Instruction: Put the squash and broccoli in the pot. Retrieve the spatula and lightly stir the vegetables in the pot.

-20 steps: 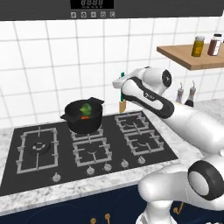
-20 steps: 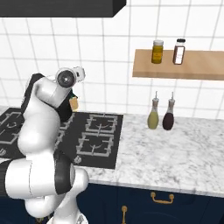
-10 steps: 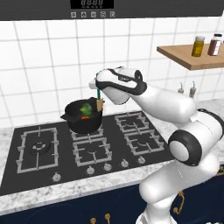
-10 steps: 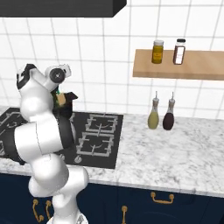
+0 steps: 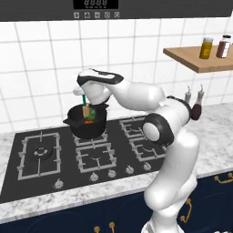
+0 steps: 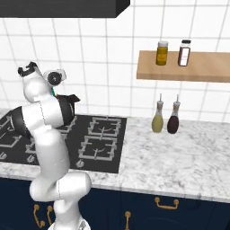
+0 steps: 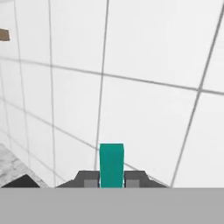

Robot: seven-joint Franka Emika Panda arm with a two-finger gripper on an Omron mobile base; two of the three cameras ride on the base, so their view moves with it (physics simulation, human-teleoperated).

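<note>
From the left base view I see the hob (image 5: 41, 159) spread across the dark left part of the marble counter (image 5: 214, 136). On its rear middle burner stands the pot (image 5: 86, 125), upright, one short handle poking out toward the left. Inside it I can make out the broccoli (image 5: 92, 113) as a green lump and, just below it, the squash (image 5: 88, 121) as a small orange-red bit; the two look to be touching, both well down inside the rim.

The spatula (image 5: 85, 107) stands nearly upright over the pot, its tan blade dipping into the opening beside the vegetables, its teal handle rising toward the hand above. Whether the blade touches the vegetables I cannot tell from here. My gripper (image 7: 111, 178) sits directly above the pot, and in the hand view the two fingers are closed tight against either side of the teal handle, which juts up between them toward the tiled wall (image 7: 144, 65).

Further right, the arm's white links arc back down to the base. Beyond them, two bottles (image 6: 166, 117) stand side by side on the counter against the wall, an olive one on the left and a dark one on the right. Above them a wooden shelf (image 6: 179, 72) carries two jars (image 6: 173, 52).
</note>
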